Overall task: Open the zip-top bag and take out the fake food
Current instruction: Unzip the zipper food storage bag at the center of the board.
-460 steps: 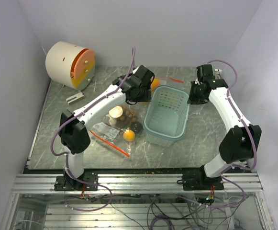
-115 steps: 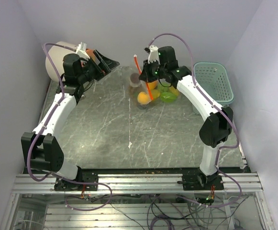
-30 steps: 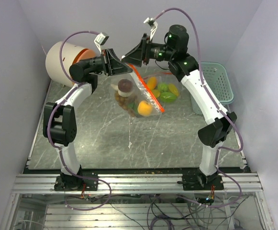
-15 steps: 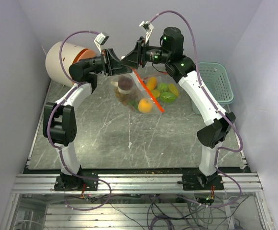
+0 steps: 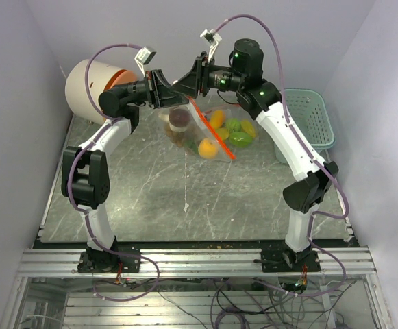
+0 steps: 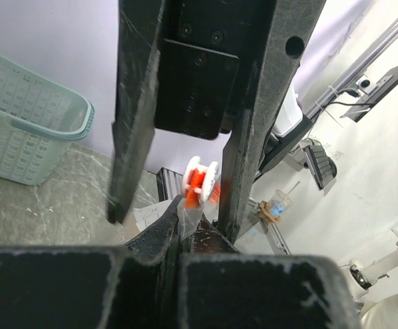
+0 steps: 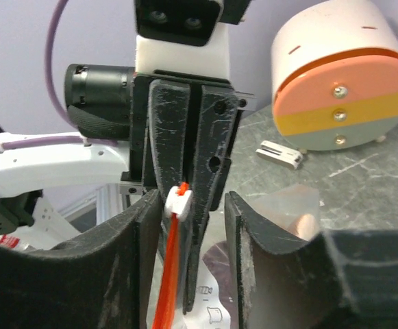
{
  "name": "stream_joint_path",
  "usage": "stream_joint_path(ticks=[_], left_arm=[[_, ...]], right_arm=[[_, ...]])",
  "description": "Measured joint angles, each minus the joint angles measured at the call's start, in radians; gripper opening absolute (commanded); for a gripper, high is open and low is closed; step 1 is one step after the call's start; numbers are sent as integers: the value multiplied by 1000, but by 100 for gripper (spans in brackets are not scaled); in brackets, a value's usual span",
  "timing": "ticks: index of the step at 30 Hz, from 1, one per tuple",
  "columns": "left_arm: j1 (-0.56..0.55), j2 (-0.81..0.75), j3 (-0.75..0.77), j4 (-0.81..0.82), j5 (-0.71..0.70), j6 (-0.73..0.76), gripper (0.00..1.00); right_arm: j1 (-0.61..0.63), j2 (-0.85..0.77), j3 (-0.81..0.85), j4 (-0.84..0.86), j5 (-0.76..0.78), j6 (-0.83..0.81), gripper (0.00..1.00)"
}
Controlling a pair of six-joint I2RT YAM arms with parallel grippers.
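The zip-top bag [image 5: 205, 130] hangs in the air above the back of the table. Through its clear plastic the fake food shows: an orange ball [image 5: 207, 149], green pieces [image 5: 237, 131] and a brown mushroom lump [image 5: 179, 121]. My left gripper [image 5: 166, 90] is shut on a clear corner of the bag [image 6: 188, 218] just below the zip. My right gripper [image 5: 189, 82] faces it tip to tip. In the right wrist view its fingers [image 7: 140, 253] stand open around the white slider [image 7: 178, 200] and the red-orange zip strip [image 7: 166, 281]. The slider lies close to the left finger.
A pale teal basket [image 5: 312, 116] stands at the back right against the wall. A white drum with an orange and yellow face [image 5: 89, 89] sits at the back left, with a small white part [image 7: 281, 152] on the table beside it.
My right gripper has moved left until it meets the left gripper, and its jaws have widened around the zip slider. The bag now hangs in the air. The left gripper holds its place.
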Motion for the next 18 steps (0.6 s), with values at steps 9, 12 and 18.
stream_joint_path(ticks=[9, 12, 18], left_arm=[[0, 0, -4, 1, 3, -1, 7], [0, 0, -4, 1, 4, -4, 7], [0, 0, -4, 1, 5, -4, 7]], right_arm=[[-41, -63, -81, 14, 78, -17, 45], [-50, -63, -81, 26, 82, -15, 49], [-48, -63, -81, 36, 66, -10, 54]])
